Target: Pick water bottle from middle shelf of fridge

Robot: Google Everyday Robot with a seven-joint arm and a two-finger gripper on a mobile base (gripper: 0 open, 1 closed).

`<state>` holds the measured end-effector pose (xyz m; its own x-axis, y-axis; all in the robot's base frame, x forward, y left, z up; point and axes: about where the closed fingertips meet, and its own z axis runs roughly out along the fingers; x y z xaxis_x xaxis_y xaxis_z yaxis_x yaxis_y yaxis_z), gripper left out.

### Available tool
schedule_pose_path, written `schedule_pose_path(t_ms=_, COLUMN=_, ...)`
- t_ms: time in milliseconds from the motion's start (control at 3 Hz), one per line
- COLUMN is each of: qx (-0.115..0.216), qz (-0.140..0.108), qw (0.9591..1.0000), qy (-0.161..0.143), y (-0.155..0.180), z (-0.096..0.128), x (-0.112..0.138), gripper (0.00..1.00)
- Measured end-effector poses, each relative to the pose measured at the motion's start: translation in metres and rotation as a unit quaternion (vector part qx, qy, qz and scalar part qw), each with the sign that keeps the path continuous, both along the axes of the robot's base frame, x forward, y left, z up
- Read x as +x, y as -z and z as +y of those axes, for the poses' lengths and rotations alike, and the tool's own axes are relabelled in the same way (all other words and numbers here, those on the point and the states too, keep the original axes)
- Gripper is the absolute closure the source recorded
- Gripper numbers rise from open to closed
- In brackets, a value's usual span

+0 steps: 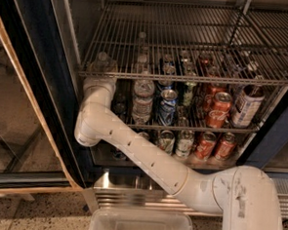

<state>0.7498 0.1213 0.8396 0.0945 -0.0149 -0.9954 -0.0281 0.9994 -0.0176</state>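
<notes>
The water bottle point(143, 101), clear and ribbed, stands upright at the left of the middle shelf point(197, 127) in the fridge point(43, 81). My white arm reaches up into the shelf's left end. My gripper point(102, 64) sits at the far left, mostly hidden behind the front bar of the upper rack point(187, 41). It is a short way left of the water bottle and apart from it. A clear plastic bottle shows in its grasp.
Right of the bottle stand a blue can point(167, 106), a green can, red cola cans point(217, 109) and a labelled bottle point(246, 106). More cans point(210, 145) fill the shelf below. The open glass door point(11, 118) is at left. A plastic tray point(142, 226) is in front.
</notes>
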Motion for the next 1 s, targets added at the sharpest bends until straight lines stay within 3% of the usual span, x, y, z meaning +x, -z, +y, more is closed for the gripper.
schedule_pose_path(t_ms=333, qx=0.0, qz=0.0, qw=1.0, qy=0.0, y=0.0, z=0.0, x=0.0, gripper=1.0)
schedule_pose_path(t_ms=1000, qx=0.006, qz=0.013, qw=0.9995, qy=0.03, y=0.001, z=-0.019, x=-0.022, gripper=1.0)
